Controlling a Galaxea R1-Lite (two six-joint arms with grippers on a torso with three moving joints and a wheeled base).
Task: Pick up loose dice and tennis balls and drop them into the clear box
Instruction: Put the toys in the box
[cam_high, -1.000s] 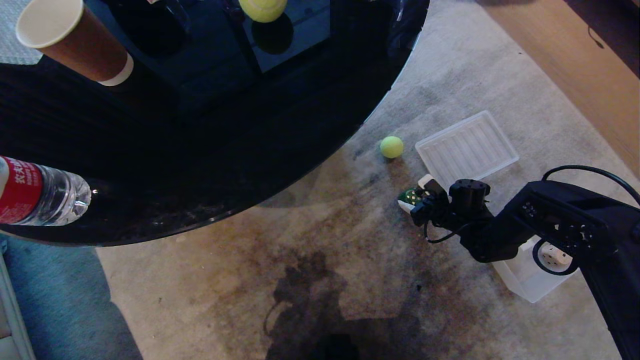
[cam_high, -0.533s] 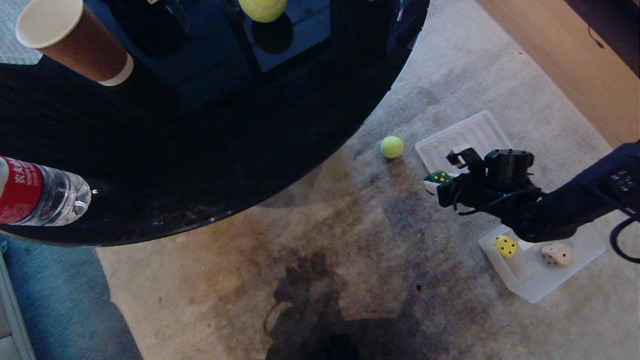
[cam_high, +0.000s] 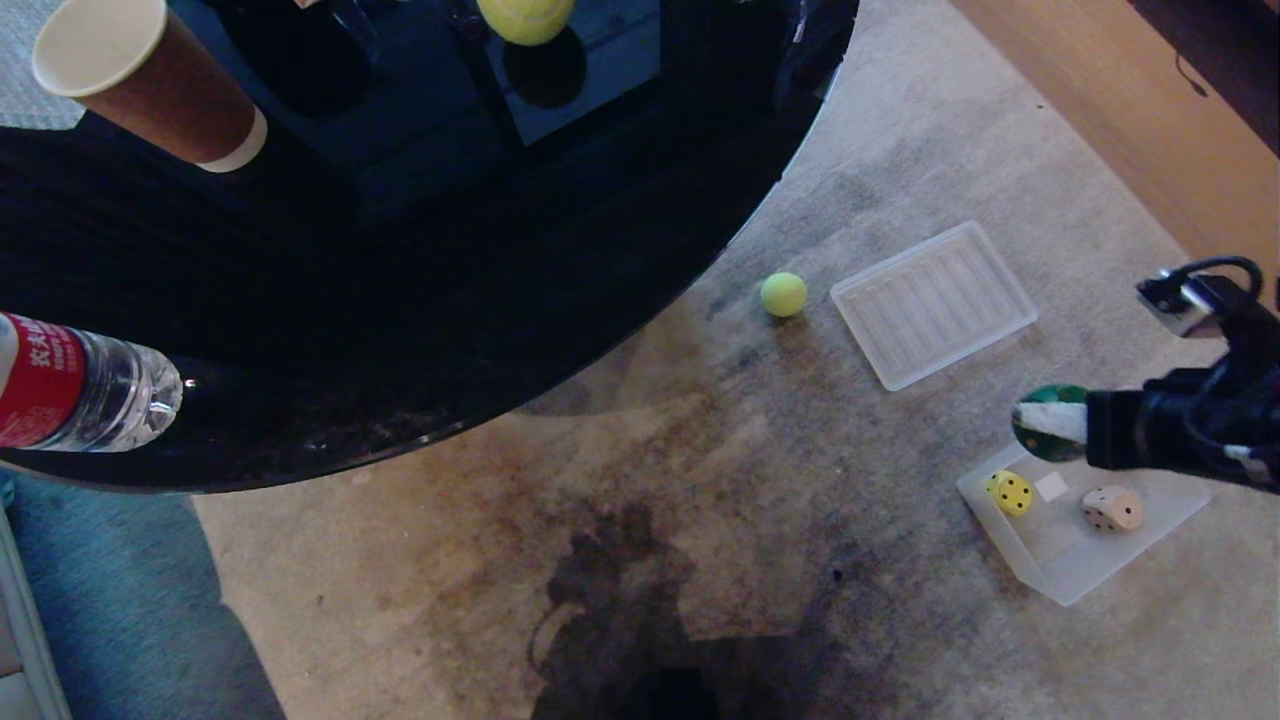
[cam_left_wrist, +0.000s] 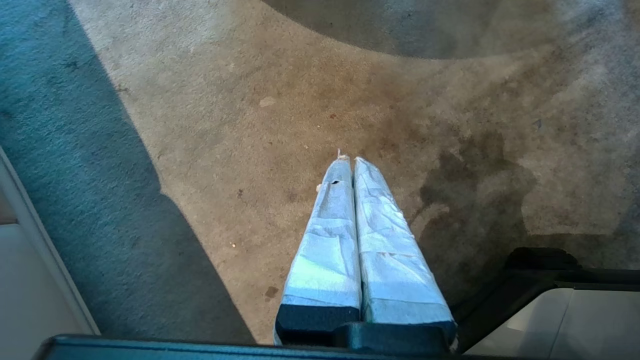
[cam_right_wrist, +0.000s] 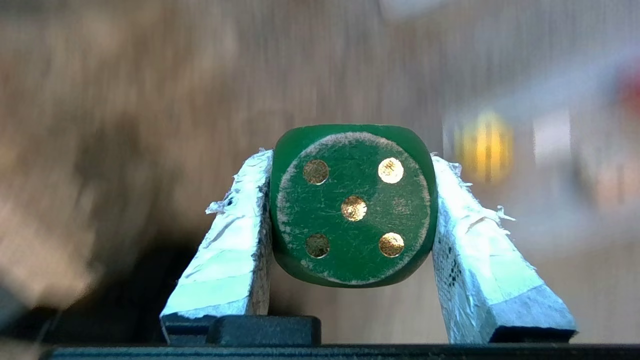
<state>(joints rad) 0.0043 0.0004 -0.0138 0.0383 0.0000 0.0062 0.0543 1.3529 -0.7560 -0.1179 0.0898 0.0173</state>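
Two taped fingers of the right gripper clamp the green die by opposite flat faces, just beside the clear box. It looks rigid, light and smooth, so flat faces suit gripping better than rounded corners. Left gripper is closed, empty.

A paper cup and water bottle sit on the black table, ribbed lid on carpet.

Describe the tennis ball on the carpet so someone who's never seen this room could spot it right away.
Start at the round black table and follow its edge down to the stained carpet. Just off that edge lies the tennis ball, beside the flat ribbed lid. It is plain, fuzzy yellow-green and round, unlike the pipped dice in the clear box.
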